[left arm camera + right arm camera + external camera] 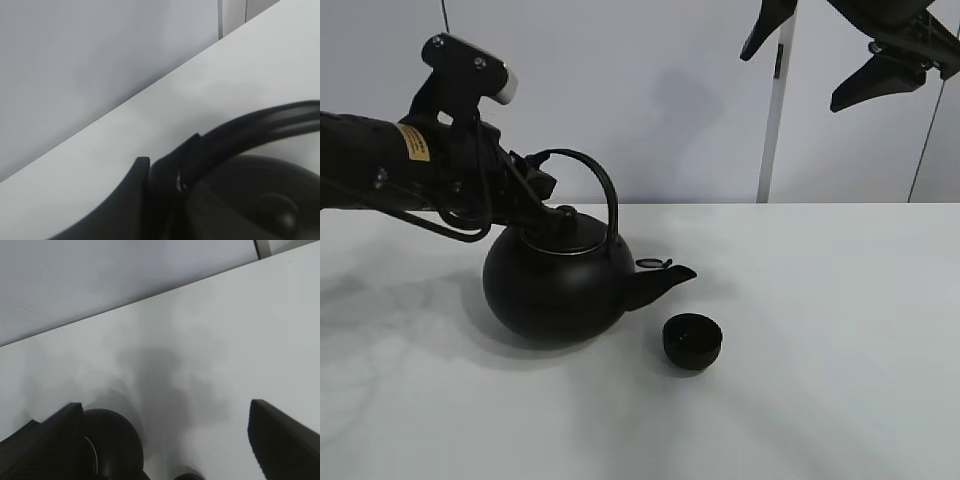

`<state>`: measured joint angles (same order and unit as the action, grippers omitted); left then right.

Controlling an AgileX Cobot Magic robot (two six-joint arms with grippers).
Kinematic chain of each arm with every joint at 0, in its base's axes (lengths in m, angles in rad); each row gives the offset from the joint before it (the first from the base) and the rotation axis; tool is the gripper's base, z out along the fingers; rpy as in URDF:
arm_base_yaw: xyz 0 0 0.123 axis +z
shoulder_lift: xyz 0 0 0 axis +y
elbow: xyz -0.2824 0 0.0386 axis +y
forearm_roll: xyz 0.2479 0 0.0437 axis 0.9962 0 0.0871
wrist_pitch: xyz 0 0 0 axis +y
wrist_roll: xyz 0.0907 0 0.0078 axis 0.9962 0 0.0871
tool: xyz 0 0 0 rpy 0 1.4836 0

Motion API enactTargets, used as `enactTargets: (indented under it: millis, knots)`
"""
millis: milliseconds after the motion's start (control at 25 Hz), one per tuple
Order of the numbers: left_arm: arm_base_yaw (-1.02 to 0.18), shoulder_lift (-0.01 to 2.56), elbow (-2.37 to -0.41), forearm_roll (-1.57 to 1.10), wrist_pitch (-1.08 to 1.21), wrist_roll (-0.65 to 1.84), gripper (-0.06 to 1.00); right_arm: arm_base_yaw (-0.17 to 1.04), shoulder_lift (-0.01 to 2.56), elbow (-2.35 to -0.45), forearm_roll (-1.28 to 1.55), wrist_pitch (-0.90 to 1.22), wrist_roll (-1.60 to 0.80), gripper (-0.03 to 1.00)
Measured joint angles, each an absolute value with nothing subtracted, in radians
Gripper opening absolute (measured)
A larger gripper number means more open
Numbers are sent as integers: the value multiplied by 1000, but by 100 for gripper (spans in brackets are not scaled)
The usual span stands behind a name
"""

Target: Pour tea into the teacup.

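Note:
The big round black kettle [558, 285] is on the white table [840, 330], left of centre, with its spout [662, 282] pointing right. The small black teacup [692, 341] stands just in front of and right of the spout tip, not touching it. My left gripper [542, 192] is shut on the left end of the kettle's arched handle [605, 185]. In the left wrist view a finger [131, 200] presses against the handle [260, 125] above the lid [265, 200]. My right gripper [820, 60] hangs open and empty high at the back right; its wrist view shows the kettle [114, 442] far below.
A white vertical post [772, 120] stands against the pale back wall behind the table. The table's back edge [800, 204] runs behind the kettle. Bare tabletop lies to the right of and in front of the cup.

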<state>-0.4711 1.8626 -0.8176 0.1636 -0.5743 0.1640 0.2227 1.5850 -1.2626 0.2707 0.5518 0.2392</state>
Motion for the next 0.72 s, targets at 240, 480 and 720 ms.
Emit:
enactTargets:
  millis: [240, 480, 720]
  knots:
    - [-471, 1883, -819, 192, -572, 184, 10, 223, 1585, -1263, 271, 552, 239, 61]
    - [-471, 1883, -830, 193, -575, 256, 10, 223, 1585, -1263, 271, 552, 239, 61]
    - [-471, 1883, -856, 194, -575, 264, 10, 223, 1585, -1263, 271, 552, 239, 61]
